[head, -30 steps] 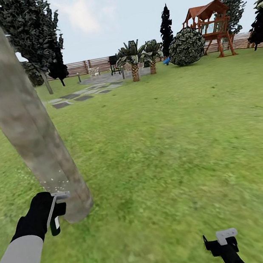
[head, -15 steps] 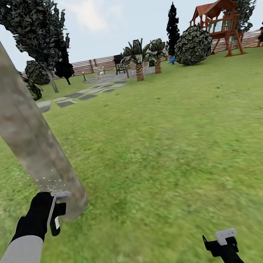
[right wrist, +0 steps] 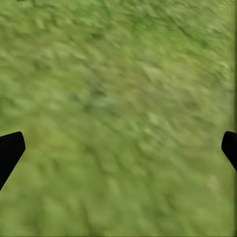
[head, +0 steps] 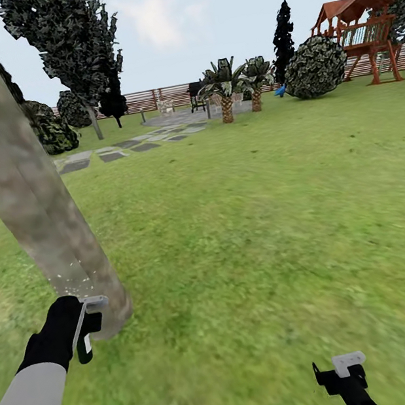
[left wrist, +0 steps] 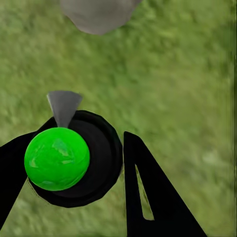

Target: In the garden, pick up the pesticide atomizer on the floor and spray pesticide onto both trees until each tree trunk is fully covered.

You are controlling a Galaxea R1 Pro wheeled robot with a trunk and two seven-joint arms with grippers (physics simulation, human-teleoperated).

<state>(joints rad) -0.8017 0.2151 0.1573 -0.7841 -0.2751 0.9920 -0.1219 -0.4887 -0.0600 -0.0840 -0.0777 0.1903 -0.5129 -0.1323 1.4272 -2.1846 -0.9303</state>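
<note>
Gripping the round black atomizer (left wrist: 94, 168), left fingers (left wrist: 148, 192) face mottled trunk (head: 28, 193); right fingers (right wrist: 10, 150) apart

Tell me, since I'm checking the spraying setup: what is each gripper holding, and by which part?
The left gripper clamps the pesticide atomizer by its round dark body, below the green cap. The right gripper is open over grass, holding nothing.

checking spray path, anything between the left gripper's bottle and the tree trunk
Nothing solid: in the head view only pale spray specks lie between the atomizer in the left gripper and the trunk.
</note>
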